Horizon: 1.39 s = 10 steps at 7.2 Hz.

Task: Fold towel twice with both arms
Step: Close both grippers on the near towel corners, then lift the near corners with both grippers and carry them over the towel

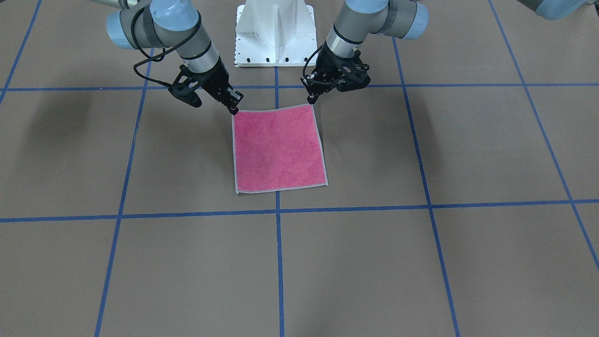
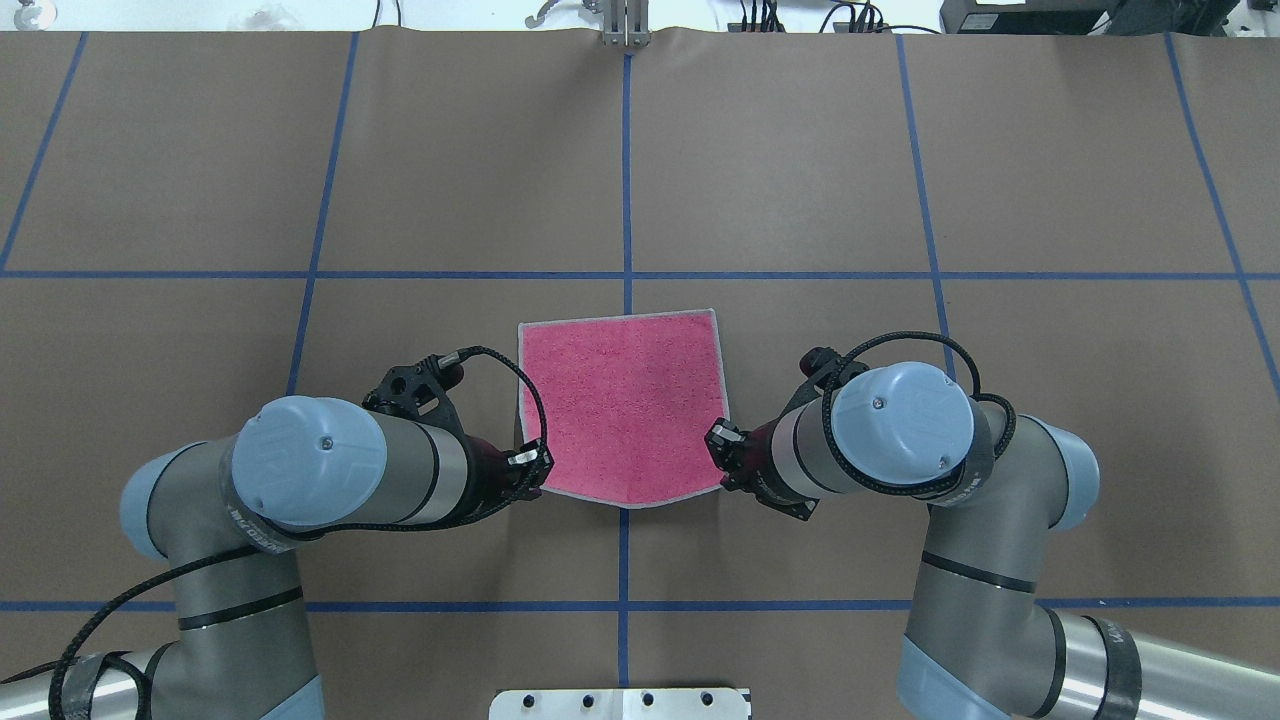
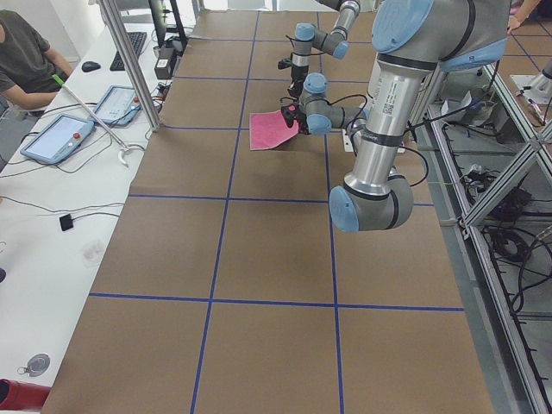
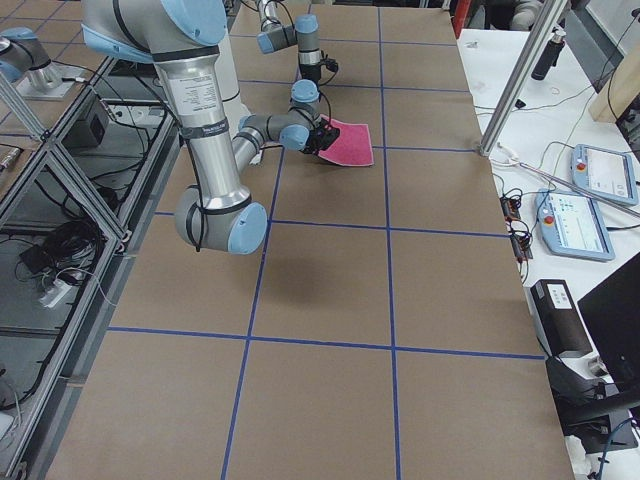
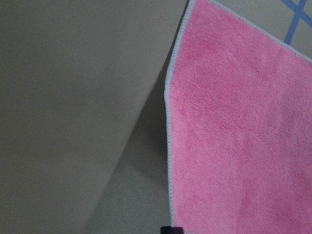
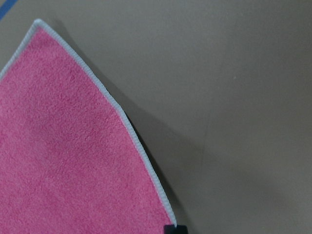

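Note:
The towel (image 1: 278, 150) lies pink face up on the brown table, close in front of the robot's base, its light grey edging showing all round. My left gripper (image 2: 530, 465) is shut on the towel's near left corner and my right gripper (image 2: 722, 440) is shut on its near right corner. Both corners are raised a little off the table, so the near edge sags to a point (image 2: 625, 503) between them. In the left wrist view the towel's edge (image 5: 168, 146) hangs over its shadow. The right wrist view shows the other edge (image 6: 122, 122) the same way.
The white pedestal base (image 1: 275, 32) stands just behind the towel. Blue tape lines (image 2: 625, 270) grid the table. In the exterior left view a seated person (image 3: 26, 60), tablets (image 3: 56, 138) and a metal post (image 3: 129, 69) line the far side bench.

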Motion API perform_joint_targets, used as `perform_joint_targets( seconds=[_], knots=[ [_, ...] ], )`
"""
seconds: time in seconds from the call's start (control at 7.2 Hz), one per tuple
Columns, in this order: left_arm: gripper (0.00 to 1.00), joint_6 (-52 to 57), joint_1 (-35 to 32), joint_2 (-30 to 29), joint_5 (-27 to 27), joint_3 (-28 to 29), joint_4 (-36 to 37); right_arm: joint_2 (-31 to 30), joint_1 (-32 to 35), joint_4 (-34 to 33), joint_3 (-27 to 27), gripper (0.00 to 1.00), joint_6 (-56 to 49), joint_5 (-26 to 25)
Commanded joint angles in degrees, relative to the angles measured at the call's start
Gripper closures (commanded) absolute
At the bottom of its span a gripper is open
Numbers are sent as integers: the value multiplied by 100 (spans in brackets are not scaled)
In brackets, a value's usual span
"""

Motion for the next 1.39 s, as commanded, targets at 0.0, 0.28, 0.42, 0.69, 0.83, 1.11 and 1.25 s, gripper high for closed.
perform_joint_targets(
  seconds=[0.0, 0.28, 0.42, 0.69, 0.83, 1.11, 1.25],
  knots=[
    [100, 17, 41, 17, 0, 48, 0, -20, -86, 0, 76, 100, 16, 162],
    [100, 18, 68, 26, -17, 48, 0, -82, -95, 0, 138, 100, 16, 171],
    [100, 26, 59, -35, -26, 31, 9, -73, -95, 0, 216, 100, 16, 171],
    [100, 105, -37, -88, 17, 100, 0, -12, 140, -35, 209, 100, -19, 153],
    [100, 114, -238, -123, 9, 179, -43, 23, 342, -27, 104, 100, -36, 145],
    [100, 114, -502, -429, 9, 529, -52, 347, 563, -9, -308, 100, -45, 136],
    [100, 123, -590, -579, 9, 758, -52, 479, 660, 0, -545, 100, -71, 144]
  ],
)
